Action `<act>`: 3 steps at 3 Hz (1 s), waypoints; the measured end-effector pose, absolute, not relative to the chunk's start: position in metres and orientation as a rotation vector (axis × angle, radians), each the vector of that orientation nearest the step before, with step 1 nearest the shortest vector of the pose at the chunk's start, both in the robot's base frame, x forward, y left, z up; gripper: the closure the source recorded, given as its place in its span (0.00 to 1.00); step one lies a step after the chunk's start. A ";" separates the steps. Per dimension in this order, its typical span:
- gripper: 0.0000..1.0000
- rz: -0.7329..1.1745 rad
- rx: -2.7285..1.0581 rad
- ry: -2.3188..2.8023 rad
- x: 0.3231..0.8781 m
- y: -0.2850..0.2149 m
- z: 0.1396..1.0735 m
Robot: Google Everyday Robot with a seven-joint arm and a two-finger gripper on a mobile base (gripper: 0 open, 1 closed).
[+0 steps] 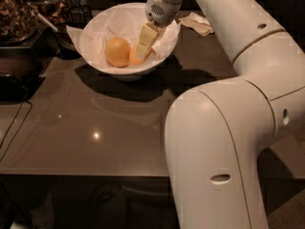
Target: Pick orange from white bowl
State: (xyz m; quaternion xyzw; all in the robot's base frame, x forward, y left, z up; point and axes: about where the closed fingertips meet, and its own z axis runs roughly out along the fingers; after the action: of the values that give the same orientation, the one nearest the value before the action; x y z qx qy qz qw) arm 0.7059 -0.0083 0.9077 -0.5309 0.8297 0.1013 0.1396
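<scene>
Well, far L there's a dark tub of what looks like nuts [16, 13] at the back corner. A black cable [14, 128] trails over the tabletop [95, 128], which is dark and glossy w/ a spot of light on it. Next along, toward the back, sits the white bowl [125, 71], lined w/ crumpled white paper [93, 35]. Inside it, a paler, yellowish fruit [117, 51] is on the L. Touching it on the R is the orange [133, 59], deeper in colour and mostly hidden. The gripper [142, 53] reaches down into the bowl, its tip at the orange and covering most of it. Can't tell from where I stand if the claw is spread or pinching. R of the bowl, a crumpled napkin [198, 23] lies on the table. The big white arm [228, 142] fills the R side, bending up and over to the bowl.
</scene>
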 end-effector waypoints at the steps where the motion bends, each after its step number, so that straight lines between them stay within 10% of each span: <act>1: 0.30 0.273 -1.558 2.408 0.706 -0.003 0.902; 3: 0.31 0.275 -1.585 2.431 0.706 0.005 0.888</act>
State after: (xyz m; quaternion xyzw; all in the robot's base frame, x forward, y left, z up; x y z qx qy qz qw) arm 0.7058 0.0048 0.8879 -0.5403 0.8286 0.0938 0.1127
